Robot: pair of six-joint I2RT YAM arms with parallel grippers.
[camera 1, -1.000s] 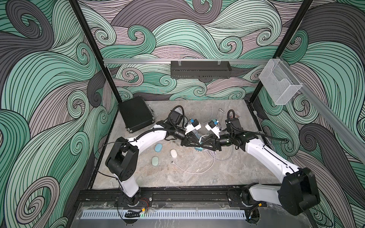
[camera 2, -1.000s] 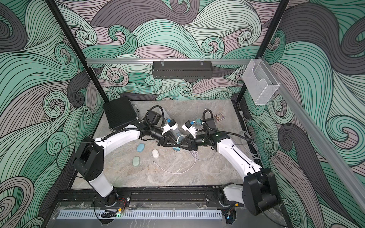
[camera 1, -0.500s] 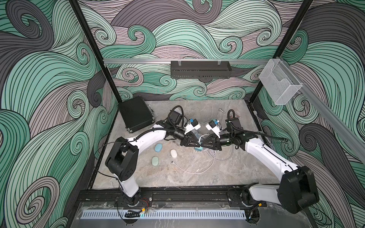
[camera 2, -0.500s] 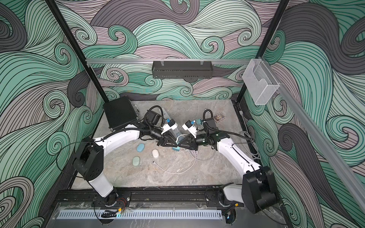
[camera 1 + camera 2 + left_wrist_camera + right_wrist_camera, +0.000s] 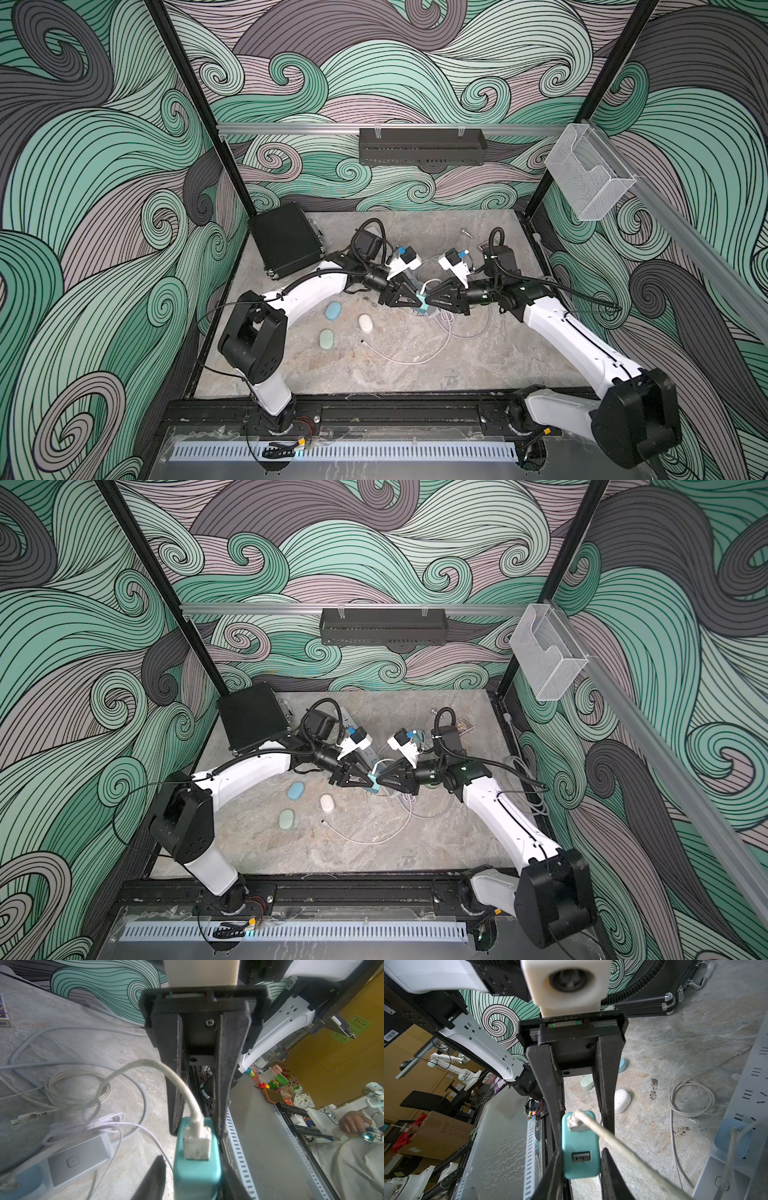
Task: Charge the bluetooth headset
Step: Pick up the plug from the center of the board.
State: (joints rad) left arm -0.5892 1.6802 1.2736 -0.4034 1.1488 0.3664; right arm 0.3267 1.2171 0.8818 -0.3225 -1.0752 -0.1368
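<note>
Charger point(image 5: 420, 301), teal, tight in right tool point(image 5: 582, 1153); left tool point(image 5: 193, 1165) slack around it, jaws apart.

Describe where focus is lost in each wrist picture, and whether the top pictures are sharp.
Left wrist view: the charger softens toward the frame edge; right wrist view: the white cable nearest the lens blurs; both top views: evenly lit, sharp.
</note>
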